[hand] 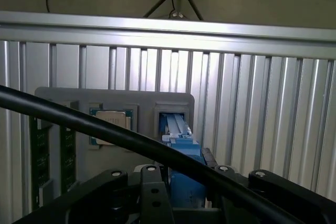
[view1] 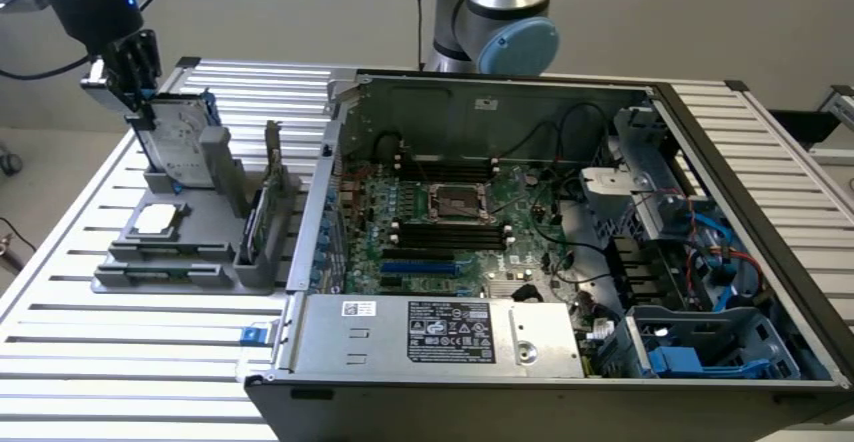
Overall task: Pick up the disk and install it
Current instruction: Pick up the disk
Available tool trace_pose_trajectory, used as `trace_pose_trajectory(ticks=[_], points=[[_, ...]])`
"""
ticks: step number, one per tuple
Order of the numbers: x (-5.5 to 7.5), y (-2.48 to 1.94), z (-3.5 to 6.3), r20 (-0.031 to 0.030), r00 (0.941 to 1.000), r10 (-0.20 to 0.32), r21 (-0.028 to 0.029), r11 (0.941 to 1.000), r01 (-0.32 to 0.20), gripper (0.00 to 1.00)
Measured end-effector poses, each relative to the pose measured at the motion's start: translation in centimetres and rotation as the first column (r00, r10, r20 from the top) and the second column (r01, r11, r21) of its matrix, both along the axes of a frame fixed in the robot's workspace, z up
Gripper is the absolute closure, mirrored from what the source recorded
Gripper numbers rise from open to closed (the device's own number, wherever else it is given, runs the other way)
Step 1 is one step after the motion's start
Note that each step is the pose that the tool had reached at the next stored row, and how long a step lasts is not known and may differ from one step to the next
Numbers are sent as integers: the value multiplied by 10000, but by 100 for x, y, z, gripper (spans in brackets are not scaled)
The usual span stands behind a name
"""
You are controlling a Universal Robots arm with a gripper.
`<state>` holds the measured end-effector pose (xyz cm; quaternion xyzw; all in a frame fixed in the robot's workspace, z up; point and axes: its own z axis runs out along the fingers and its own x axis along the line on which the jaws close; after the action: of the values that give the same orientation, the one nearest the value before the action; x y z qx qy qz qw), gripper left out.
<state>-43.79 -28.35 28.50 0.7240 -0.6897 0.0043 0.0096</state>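
The gripper (view1: 142, 100) is hanging over the far left corner of the tabletop (view1: 134, 362), as the exterior view shows it, right at the upper edge of the disk (view1: 180, 144). The disk is standing upright in a slot of the grey holder (view1: 200, 227), its blue carrier facing up toward the wrist. Whether the gripper is open or already clamping on the disk I cannot tell.

The step in hand appears to be taking hold of the disk. Doing it well probably means gripping the blue carrier squarely, centred on the edge, so the disk is not twisting in the slot. The lift looks best taken along the line of the slot, since any sideways pull is likely to be jamming the carrier against the holder's walls or dragging the holder itself.

A small silver chip (view1: 158, 219) is lying flat on the holder just nearer than the disk, so the arm should be keeping clear of it. The black cable (hand: 105, 129) is crossing the wrist view close to the disk (hand: 184, 174) and could be snagging. The open computer case (view1: 315, 212) is sitting to the right.
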Motion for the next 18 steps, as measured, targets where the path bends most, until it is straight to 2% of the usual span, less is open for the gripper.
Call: trace_pose_trajectory(ticks=[3,6,12,18], points=[[1,-4,-2,3,10000,-23,2,10000,23,62],[0,-15,-1,0,10000,-52,4,10000,52,67],[-1,-42,-1,0,9999,-120,6,9999,120,67],[-1,-47,-1,1,9999,-148,8,9999,148,67]])
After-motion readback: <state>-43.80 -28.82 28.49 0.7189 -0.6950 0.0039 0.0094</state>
